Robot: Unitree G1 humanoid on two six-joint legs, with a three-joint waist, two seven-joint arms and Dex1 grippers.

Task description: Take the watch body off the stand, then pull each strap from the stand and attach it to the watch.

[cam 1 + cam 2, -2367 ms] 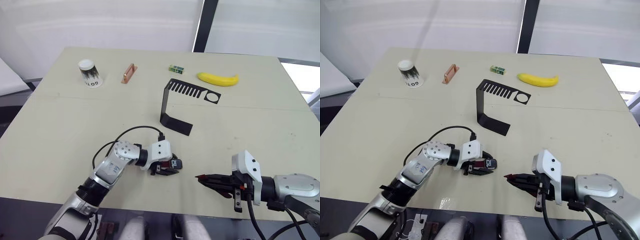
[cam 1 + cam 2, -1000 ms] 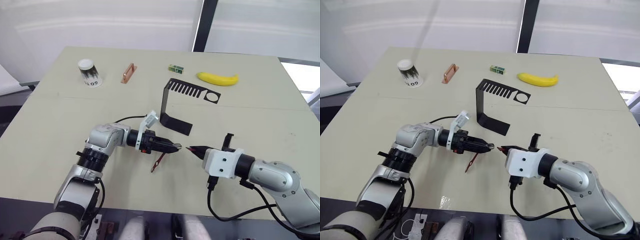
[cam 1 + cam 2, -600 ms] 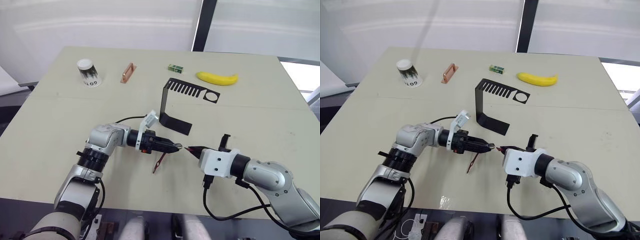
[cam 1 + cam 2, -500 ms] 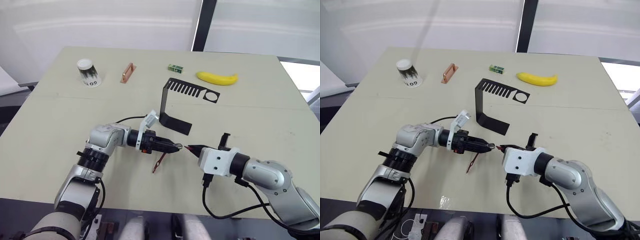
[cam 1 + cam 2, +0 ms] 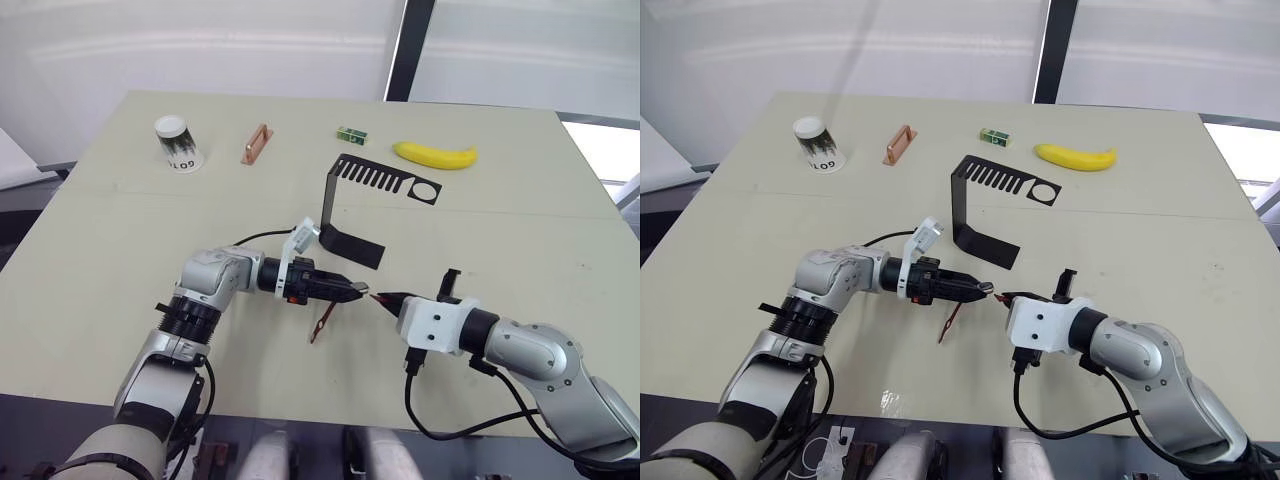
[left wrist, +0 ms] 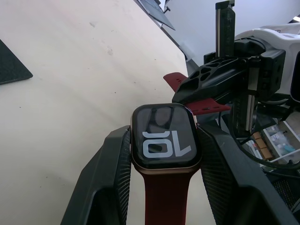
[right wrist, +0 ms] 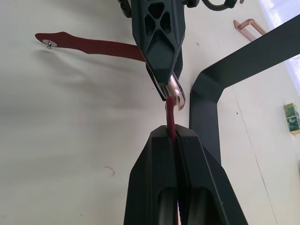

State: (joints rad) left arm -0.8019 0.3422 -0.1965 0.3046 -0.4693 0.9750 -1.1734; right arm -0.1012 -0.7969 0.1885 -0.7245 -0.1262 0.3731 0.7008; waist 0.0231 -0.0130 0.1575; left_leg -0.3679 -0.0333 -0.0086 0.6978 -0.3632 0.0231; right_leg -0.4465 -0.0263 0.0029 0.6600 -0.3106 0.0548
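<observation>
Left hand (image 5: 352, 290): closed on the watch body (image 6: 165, 137), fingers (image 6: 107, 174) pressing its two long sides, screen facing the wrist camera; held above the table (image 5: 120, 260), in front of the stand.
Strap one (image 5: 322, 322): already seated in the body's near edge; hangs slack beneath it, free end close to the table.
Right hand (image 5: 1004, 297): clamped narrow on strap two (image 7: 171, 123), gripped edge-on, its tip just at the body's open edge. Whether it has entered the slot, cannot tell.
Handling, watch body: judged light, rigid, glossy and likely slippery; side grip keeps both slot ends open.
Handling, straps: soft, limp, will buckle if pushed from far back; best held close to the lug end, as now.
Stand (image 5: 348, 215): bare, behind the two hands, near but apart.
Surroundings: banana (image 5: 435, 156), small green box (image 5: 350, 135), copper bar (image 5: 257, 144), paper cup (image 5: 178, 144) along the far side, well apart.
Obstructions: none between the hands; the dangling strap one could brush the table.
</observation>
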